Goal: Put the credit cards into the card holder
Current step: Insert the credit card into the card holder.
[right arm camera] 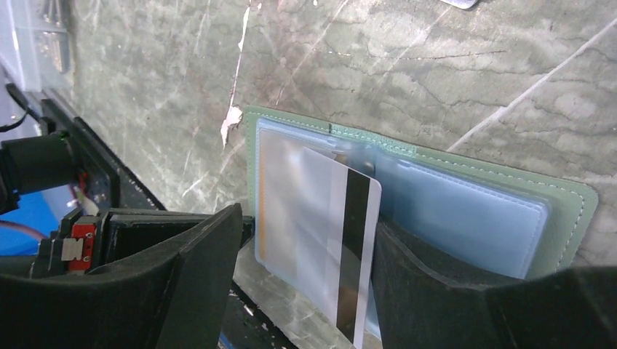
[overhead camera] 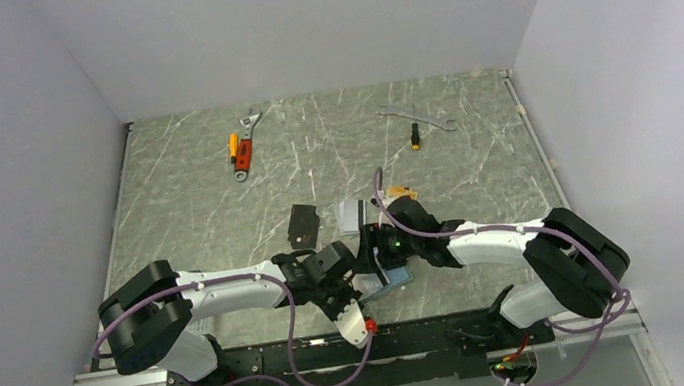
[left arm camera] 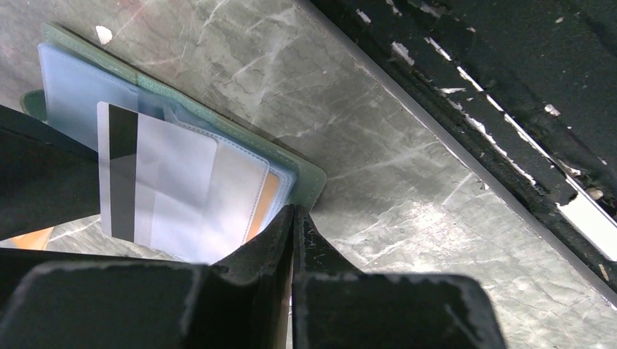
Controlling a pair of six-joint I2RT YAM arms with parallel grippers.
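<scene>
Down at 6 o'clock, by the near edge of the table (overhead camera: 178, 206), the card holder (overhead camera: 393, 282) is lying open and flat. A silver card (right arm camera: 342, 240) with a dark stripe is sticking halfway out of a clear pocket. An orange card (left arm camera: 269, 198) is sitting deeper inside. The left claw (left arm camera: 294, 212) is squeezing shut, with its tips touching the holder's edge. The right claw (right arm camera: 309, 218) is standing wide, one finger on each side of the silver card. Farther out, near the middle, a black card (overhead camera: 303, 225), a second silver card (overhead camera: 351, 214) and a loose orange card (overhead camera: 403, 191) are lying flat. An orange wrench (overhead camera: 244, 148) is resting at 11 o'clock and a grey wrench (overhead camera: 416, 119) at 1 o'clock.
</scene>
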